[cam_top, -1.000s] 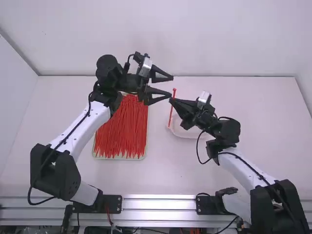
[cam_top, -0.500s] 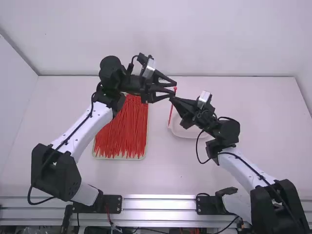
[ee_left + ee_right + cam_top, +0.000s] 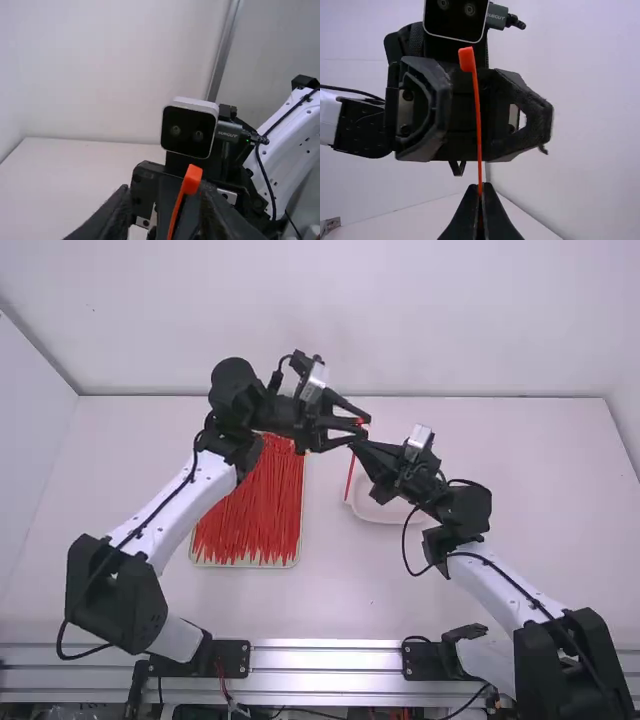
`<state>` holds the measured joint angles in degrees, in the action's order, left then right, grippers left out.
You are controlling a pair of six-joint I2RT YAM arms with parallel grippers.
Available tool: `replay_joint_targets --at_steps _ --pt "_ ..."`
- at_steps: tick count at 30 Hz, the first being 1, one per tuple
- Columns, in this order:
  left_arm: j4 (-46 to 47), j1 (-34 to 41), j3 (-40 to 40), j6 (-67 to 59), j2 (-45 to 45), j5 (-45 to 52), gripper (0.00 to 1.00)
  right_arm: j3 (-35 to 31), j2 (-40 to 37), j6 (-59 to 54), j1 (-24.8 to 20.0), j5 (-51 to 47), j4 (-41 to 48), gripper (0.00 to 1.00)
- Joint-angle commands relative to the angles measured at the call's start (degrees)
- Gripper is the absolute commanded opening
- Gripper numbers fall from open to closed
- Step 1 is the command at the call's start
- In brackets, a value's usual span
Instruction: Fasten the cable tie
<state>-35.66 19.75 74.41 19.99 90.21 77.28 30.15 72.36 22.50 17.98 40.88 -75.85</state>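
Observation:
A single red cable tie (image 3: 351,465) stands nearly upright above the table, its head (image 3: 359,424) on top. My right gripper (image 3: 353,447) is shut on its strap just below the head; in the right wrist view the strap (image 3: 477,130) rises from between the closed fingers (image 3: 470,212). My left gripper (image 3: 351,426) is open, one finger on each side of the tie's head. In the left wrist view the tie (image 3: 184,192) stands between my left fingers (image 3: 116,215), with the right arm's wrist camera (image 3: 190,130) right behind it.
A dense pile of red cable ties (image 3: 250,505) lies on a flat tray (image 3: 245,563) under the left arm. A shallow white dish (image 3: 375,517) sits on the table below the held tie. Walls close off the back and both sides.
My left gripper has moved right, up to the tie, and its open fingers now flank the head. The right gripper has held the tie almost still.

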Motion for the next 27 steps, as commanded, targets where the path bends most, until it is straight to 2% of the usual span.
replay_joint_targets --at_steps 1,4,11,13,20,21,24,27 --pt "-0.4 0.2 1.5 0.0 0.0 -0.2 0.22 1.7 0.4 0.3 -0.4 -0.4 -0.3 0.0" --pt "-0.4 0.2 1.5 0.0 0.0 -0.2 0.02 1.7 0.4 0.2 -0.4 -0.2 -0.2 0.0" --pt "-0.4 -0.2 1.5 0.2 0.0 -0.4 0.02 1.7 0.4 0.2 -0.8 -0.2 -0.2 0.0" --pt "-0.4 -0.2 1.5 0.2 0.0 -0.5 0.02 1.7 0.4 0.5 -0.6 -0.3 0.2 0.19" --pt "-4.0 -1.2 1.7 4.7 0.0 -4.3 0.02 1.7 0.4 1.3 -1.6 -0.3 5.0 0.34" --pt "-6.6 -2.0 1.7 7.1 0.0 -4.3 0.02 1.7 0.4 1.3 -1.9 0.0 6.6 0.45" --pt "-10.0 -3.1 1.7 10.4 0.0 -5.3 0.02 1.7 0.4 1.2 -2.0 0.6 8.5 0.54" --pt "-11.8 -4.0 1.7 12.7 0.0 -6.5 0.02 1.7 0.4 -1.3 -1.4 2.4 10.3 0.58"
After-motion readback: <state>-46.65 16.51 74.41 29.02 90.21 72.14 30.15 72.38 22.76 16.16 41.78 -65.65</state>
